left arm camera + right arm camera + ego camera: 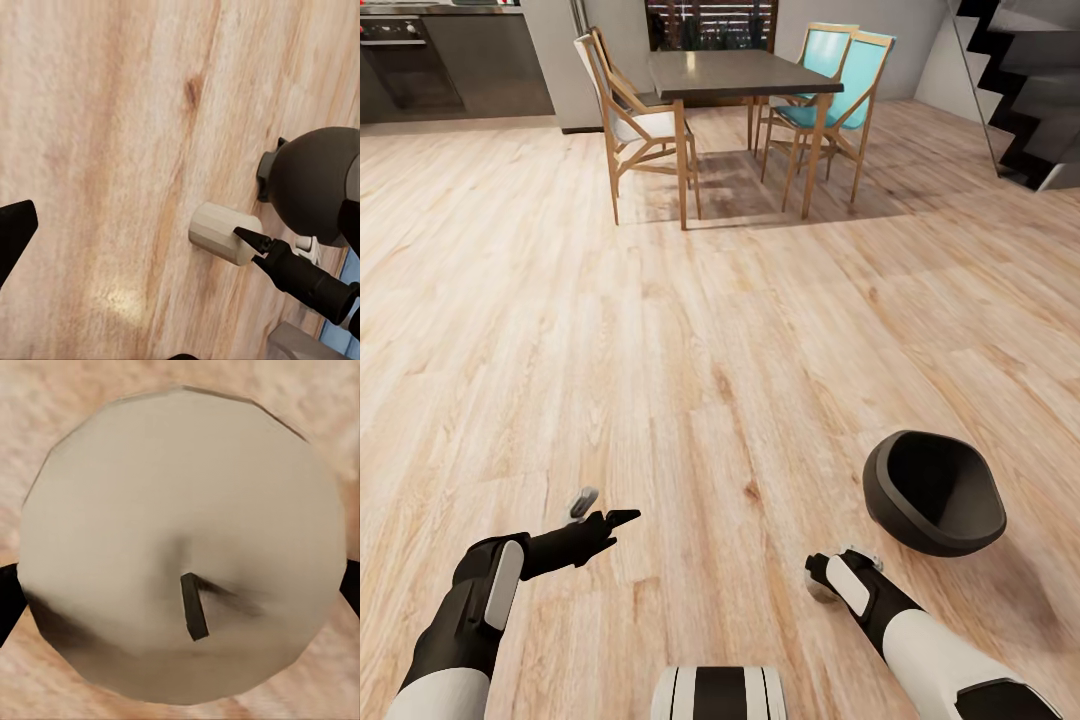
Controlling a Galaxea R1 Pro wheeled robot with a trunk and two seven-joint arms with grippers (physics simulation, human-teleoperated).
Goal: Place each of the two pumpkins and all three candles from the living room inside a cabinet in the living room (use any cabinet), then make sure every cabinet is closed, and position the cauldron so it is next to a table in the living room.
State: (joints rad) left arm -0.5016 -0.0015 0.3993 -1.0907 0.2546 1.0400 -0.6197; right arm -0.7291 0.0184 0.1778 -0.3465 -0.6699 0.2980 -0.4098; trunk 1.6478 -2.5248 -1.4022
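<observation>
A candle sat on the wood floor point(710, 330) near the tipped black cauldron point(935, 492), whose wide mouth faced up and toward the robot. Just beside the cauldron, on the robot's side of it, the right gripper point(825, 585) hung straight over the upright candle point(180, 547). One dark finger stood at each flank of the candle, but whether they had clamped it could not be told. That candle's long axis ran vertically, in line with the gripper, and its wick point(193, 615) pointed up at the wrist camera.

Well apart from the cauldron, the left gripper point(136, 221) was spread wide and held nothing. Neither fingertip was near the candle point(223, 232), which stood between that gripper and the cauldron. This same candle stood upright on the floor, with its long side turned toward the left wrist camera.

The likeliest trouble appeared to be an off-centre squeeze by the right gripper, which could tip the stubby upright candle.
</observation>
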